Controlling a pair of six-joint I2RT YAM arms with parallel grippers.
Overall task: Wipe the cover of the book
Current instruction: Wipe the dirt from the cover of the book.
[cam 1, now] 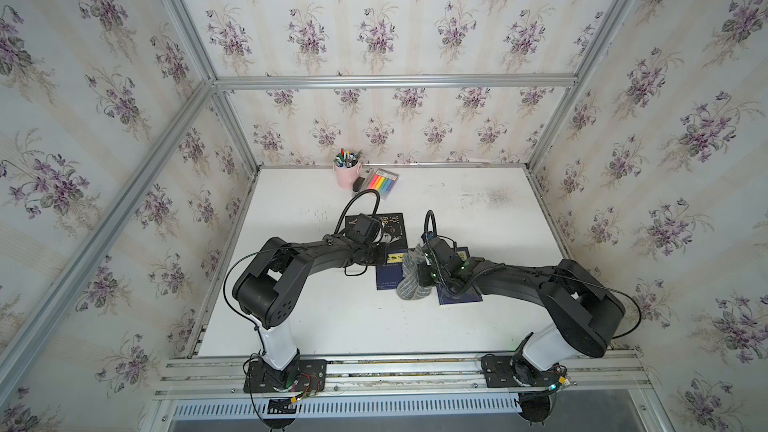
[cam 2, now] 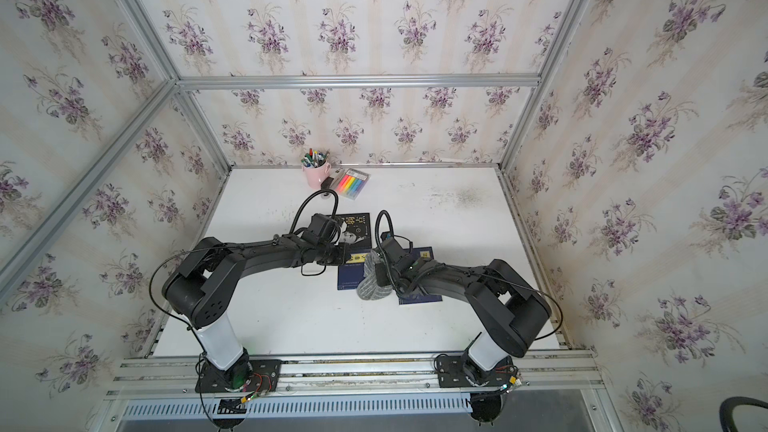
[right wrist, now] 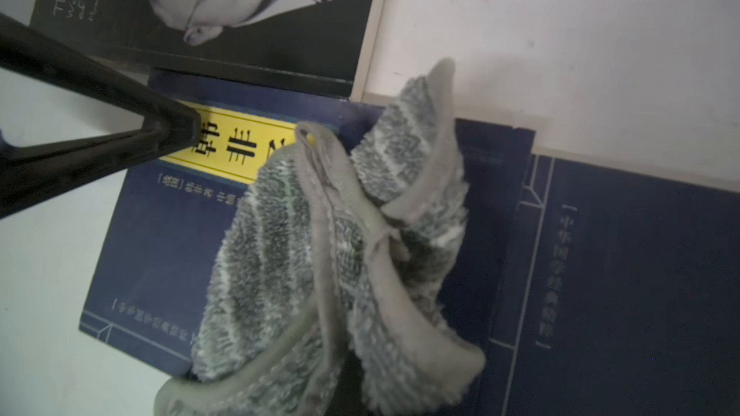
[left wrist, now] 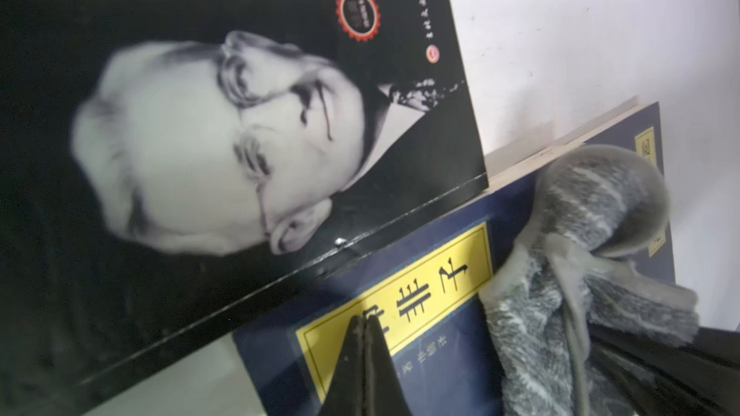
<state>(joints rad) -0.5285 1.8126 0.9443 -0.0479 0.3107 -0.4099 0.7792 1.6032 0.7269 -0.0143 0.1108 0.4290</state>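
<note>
A dark blue book (right wrist: 160,258) lies flat on the table (cam 1: 332,317). The left gripper (left wrist: 362,326), fingers together, touches its yellow label (left wrist: 432,286); the right gripper (cam 1: 424,275) is clamped on a grey cloth (right wrist: 304,266) on the cover.

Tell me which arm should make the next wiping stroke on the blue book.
Right. The right gripper holds the grey cloth, lying on the blue book. The left gripper is shut, empty, tips on the yellow label, seemingly steadying it.
</note>
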